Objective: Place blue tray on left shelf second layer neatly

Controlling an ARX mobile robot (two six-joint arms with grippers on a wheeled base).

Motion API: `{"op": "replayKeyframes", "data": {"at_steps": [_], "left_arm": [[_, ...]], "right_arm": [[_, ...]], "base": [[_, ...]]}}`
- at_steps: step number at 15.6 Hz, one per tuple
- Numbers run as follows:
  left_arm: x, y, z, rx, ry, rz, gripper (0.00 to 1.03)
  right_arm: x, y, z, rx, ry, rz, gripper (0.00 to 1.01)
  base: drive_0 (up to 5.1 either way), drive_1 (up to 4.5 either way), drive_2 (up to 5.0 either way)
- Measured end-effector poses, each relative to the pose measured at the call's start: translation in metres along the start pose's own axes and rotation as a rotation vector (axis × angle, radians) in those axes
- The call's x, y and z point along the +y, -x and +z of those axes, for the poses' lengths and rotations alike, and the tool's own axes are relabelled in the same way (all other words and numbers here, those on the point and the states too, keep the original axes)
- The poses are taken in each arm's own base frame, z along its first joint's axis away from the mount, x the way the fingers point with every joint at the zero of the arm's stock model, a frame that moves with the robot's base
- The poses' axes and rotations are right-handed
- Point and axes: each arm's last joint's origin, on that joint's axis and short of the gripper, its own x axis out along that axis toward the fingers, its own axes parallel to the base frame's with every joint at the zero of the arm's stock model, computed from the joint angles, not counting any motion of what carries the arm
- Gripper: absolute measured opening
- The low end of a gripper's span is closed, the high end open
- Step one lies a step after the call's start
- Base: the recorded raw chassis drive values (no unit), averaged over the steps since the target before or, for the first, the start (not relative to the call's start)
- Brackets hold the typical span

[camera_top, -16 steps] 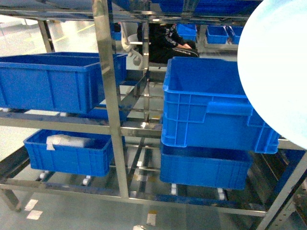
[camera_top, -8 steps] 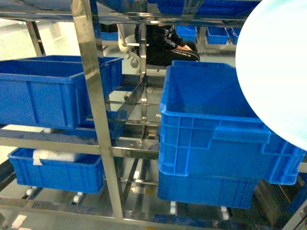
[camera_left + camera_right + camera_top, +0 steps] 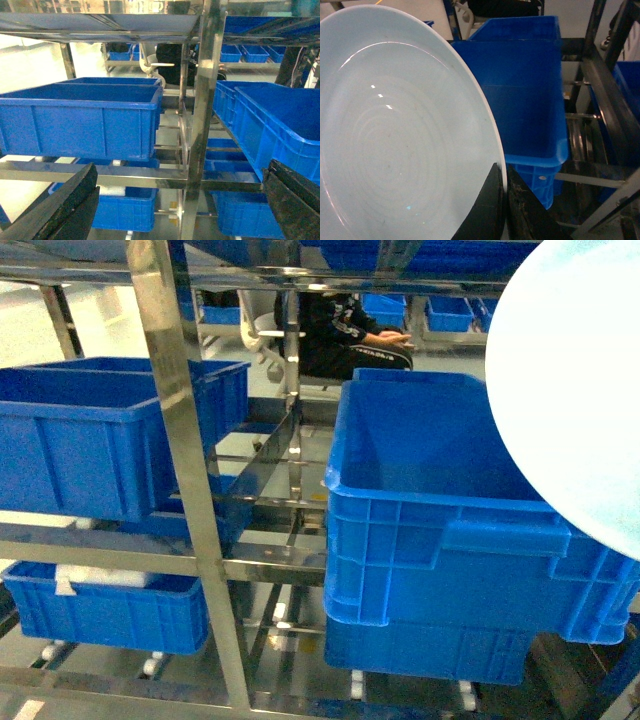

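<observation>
Pale blue and glossy, the blue tray (image 3: pixel 575 380) fills the upper right of the head view, held on edge in front of the stacked blue crates (image 3: pixel 450 540). In the right wrist view the right gripper (image 3: pixel 504 200) has its dark fingers (image 3: pixel 487 210) pinching the tray's rim at the lower centre. The stainless-steel rack (image 3: pixel 185 510) stands left of centre, its second layer (image 3: pixel 90 545) carrying a large blue crate (image 3: pixel 90 435). In the left wrist view the left gripper (image 3: pixel 175 200) has its fingers (image 3: pixel 60 210) spread wide at the bottom corners, holding nothing. A seated person (image 3: pixel 350 330) shows behind the rack.
</observation>
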Motion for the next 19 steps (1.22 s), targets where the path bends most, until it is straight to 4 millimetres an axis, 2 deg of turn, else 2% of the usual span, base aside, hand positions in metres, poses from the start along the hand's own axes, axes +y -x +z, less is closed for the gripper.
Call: {"op": "replayKeyframes", "data": {"at_steps": [4, 10, 19], "left_arm": [[-0.0004, 0.0000, 0.0000, 0.000, 0.000, -0.005, 0.98], [-0.0001, 0.0000, 0.0001, -0.001, 0.000, -0.002, 0.98], [-0.0001, 0.0000, 0.0000, 0.000, 0.000, -0.002, 0.98]], "right_arm": [[-0.0002, 0.0002, 0.0000, 0.000, 0.000, -0.006, 0.02], [0.0002, 0.0009, 0.0007, -0.005, 0.002, -0.001, 0.02], [0.0002, 0.0010, 0.0007, -0.006, 0.002, -0.002, 0.02]], "base": [[-0.8, -0.80, -0.8], [0.0, 1.30, -1.3], [0.0, 0.00, 0.0]]}}
